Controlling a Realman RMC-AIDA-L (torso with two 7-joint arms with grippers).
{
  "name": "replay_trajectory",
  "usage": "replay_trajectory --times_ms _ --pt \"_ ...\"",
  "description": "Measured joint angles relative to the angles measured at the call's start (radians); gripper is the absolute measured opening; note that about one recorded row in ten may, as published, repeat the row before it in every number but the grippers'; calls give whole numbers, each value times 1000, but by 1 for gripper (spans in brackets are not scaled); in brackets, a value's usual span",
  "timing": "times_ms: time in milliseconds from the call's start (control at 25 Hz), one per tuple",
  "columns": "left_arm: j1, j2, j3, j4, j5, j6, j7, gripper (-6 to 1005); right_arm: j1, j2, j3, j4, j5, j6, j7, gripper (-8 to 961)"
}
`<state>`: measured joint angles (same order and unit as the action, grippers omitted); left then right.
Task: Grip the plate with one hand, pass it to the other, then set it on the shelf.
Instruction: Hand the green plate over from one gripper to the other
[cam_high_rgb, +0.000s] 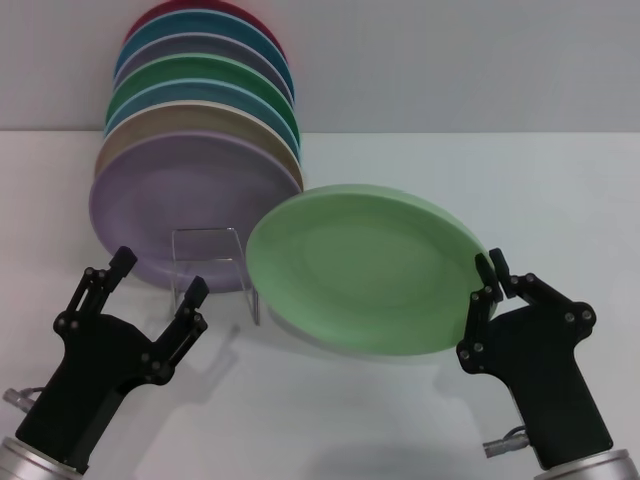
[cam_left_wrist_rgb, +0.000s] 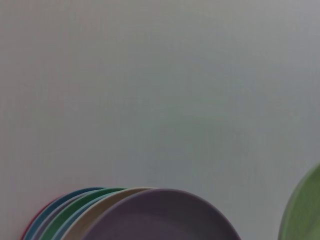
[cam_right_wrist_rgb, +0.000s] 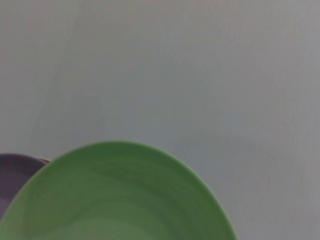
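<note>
The light-green plate (cam_high_rgb: 365, 265) is held tilted above the white table, its face turned toward me. My right gripper (cam_high_rgb: 492, 272) is shut on its right rim. The plate fills the lower part of the right wrist view (cam_right_wrist_rgb: 115, 200), and its edge shows in the left wrist view (cam_left_wrist_rgb: 302, 215). My left gripper (cam_high_rgb: 160, 275) is open and empty at the lower left, just left of the plate and apart from it. The wire shelf (cam_high_rgb: 205, 232) shows as a thin rectangular loop between the left gripper and the plate's left rim.
A row of several coloured plates leans upright at the back left, with a lilac plate (cam_high_rgb: 165, 200) in front and a darker green one (cam_high_rgb: 200, 75) behind. The lilac plate also shows in the left wrist view (cam_left_wrist_rgb: 160, 220). A pale wall stands behind the table (cam_high_rgb: 560, 200).
</note>
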<state>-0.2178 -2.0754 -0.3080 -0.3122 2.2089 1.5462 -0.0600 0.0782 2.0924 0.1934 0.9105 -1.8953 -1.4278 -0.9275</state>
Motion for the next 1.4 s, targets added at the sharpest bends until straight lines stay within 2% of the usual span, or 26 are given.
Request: replay_trajectory --times_ms 680,920,1080,1400 --pt "-22 -3 63 -10 2 -18 52 772 14 0 -30 28 26 14 -86 77" --pt "-22 -3 63 -10 2 -18 52 771 22 0 -36 33 26 24 -86 80" --pt "-63 -2 64 -34 1 -93 43 770 25 0 -46 36 26 26 -86 83" --pt "-74 0 56 -35 -5 -99 40 768 28 0 -49 36 26 36 -87 88"
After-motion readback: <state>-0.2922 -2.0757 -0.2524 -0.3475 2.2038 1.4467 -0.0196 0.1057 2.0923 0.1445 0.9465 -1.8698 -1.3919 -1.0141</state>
